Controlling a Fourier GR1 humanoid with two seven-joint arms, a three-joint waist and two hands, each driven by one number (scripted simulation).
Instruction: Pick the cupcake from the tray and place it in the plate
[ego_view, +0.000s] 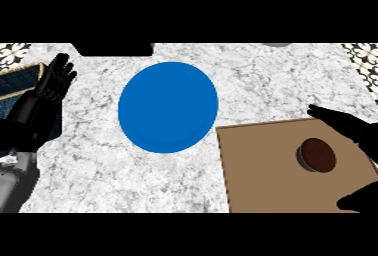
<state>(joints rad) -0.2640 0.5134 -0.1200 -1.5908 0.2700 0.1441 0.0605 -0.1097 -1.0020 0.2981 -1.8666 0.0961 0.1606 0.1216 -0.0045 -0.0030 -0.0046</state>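
Observation:
A brown-topped cupcake (317, 155) sits on the tan tray (266, 175) at the lower right. My right hand (354, 127) comes in from the right edge, open, with its fingers just above the cupcake and its thumb (358, 200) below it, both apart from the cake. The blue plate (168, 107) lies on the marble counter, left of the tray, with nothing on it. My left hand (53, 82) rests open at the left edge, fingers pointing up.
A dark object (114, 48) stands at the counter's back edge above the plate. A blue patterned item (18, 82) lies at the far left behind my left hand. Patterned tiles show in the top corners.

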